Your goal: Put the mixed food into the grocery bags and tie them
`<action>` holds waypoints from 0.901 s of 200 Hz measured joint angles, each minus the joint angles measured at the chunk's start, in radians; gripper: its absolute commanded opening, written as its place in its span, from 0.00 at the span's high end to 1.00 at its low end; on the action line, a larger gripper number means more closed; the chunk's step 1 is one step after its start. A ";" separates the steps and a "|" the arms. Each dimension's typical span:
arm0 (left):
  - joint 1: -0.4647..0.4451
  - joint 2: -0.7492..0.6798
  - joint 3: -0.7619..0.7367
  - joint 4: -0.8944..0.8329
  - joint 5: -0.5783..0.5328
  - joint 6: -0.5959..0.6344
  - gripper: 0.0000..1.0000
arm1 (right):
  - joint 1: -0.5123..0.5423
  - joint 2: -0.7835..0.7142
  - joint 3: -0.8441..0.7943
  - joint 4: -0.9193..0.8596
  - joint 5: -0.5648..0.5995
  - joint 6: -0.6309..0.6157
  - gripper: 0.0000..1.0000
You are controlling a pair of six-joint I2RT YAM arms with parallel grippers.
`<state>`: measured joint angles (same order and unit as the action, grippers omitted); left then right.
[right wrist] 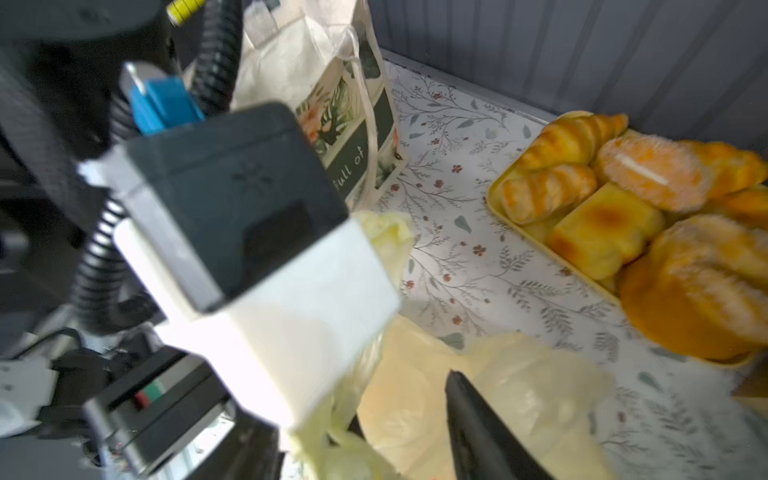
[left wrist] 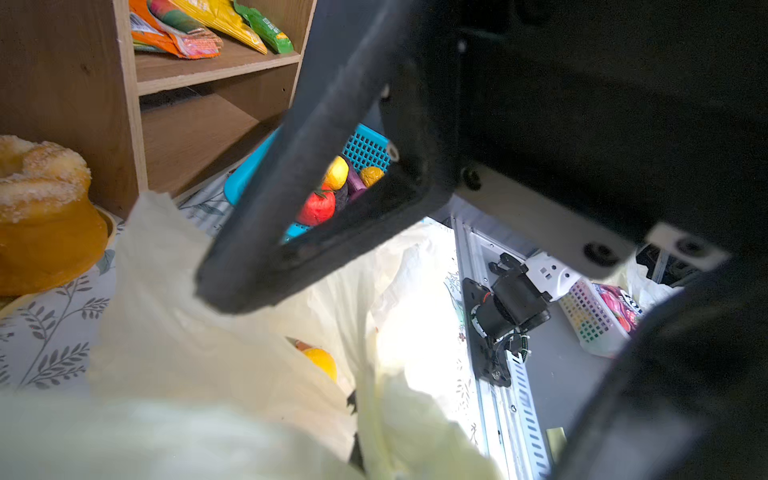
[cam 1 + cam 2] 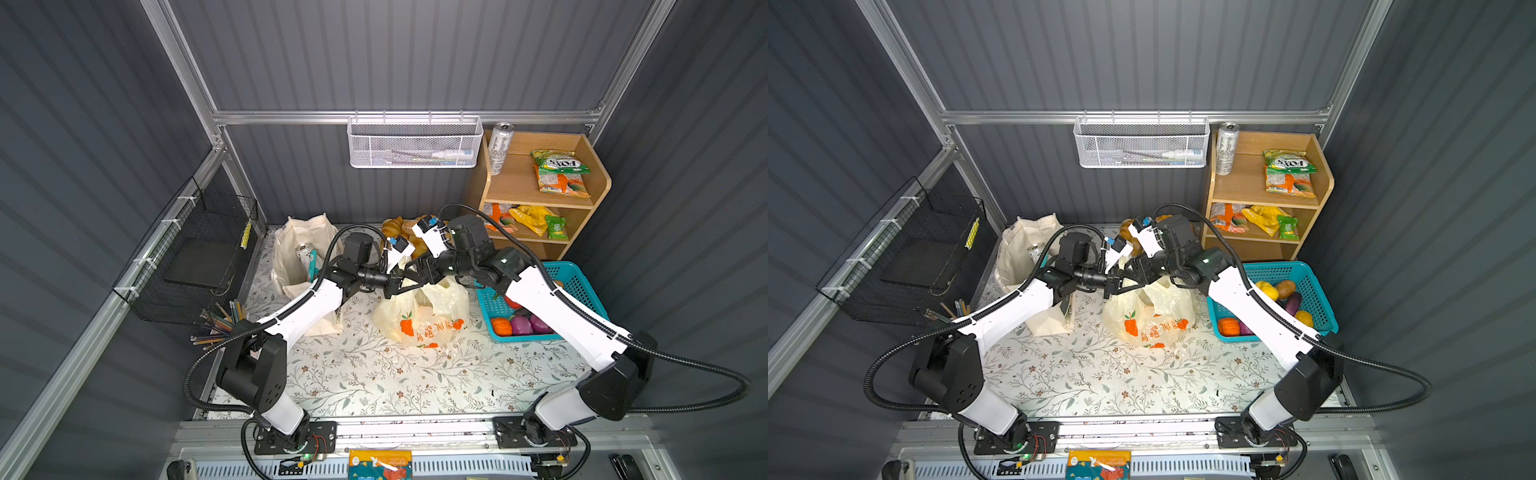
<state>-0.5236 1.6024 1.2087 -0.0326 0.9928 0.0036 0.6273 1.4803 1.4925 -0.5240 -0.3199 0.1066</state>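
Floral tablecloth (image 3: 374, 386) under plastic bag (image 3: 415, 324) — grey ribbed walls (image 3: 395, 54).

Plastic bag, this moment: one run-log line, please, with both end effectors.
phase: tying plastic bag | left end effector: shut on its top | right end effector: open above bag | teal basket: holds toy produce

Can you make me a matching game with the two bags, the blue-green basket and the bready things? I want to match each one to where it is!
Things:
1. cream tote
2. plastic bag
3. teal basket
4. pastries

Places:
a. on the right, toy vegetables inside
b. at the back left, a can inside
c. in the middle, orange prints on it
d. at the back, beside the wooden shelf

Pairs: 1-b, 2-c, 3-a, 4-d
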 measured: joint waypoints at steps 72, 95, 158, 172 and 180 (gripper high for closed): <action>0.000 -0.001 -0.003 0.024 -0.006 0.071 1.00 | -0.120 -0.068 0.103 -0.003 -0.193 0.062 0.24; 0.000 -0.019 -0.026 0.065 -0.005 0.073 1.00 | -0.149 0.018 0.089 0.017 -0.267 0.079 0.27; 0.001 -0.039 -0.054 0.161 0.029 0.124 1.00 | -0.271 0.034 -0.062 0.202 -0.492 0.238 0.28; 0.001 -0.038 -0.060 0.175 0.044 0.133 1.00 | -0.266 0.034 -0.058 0.230 -0.529 0.253 0.28; 0.001 -0.038 -0.060 0.180 0.051 0.136 1.00 | -0.264 0.034 -0.056 0.240 -0.546 0.260 0.28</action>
<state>-0.5228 1.5642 1.1492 0.1478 1.0439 0.1398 0.3630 1.5146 1.4361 -0.2840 -0.8654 0.3668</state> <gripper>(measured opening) 0.047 0.723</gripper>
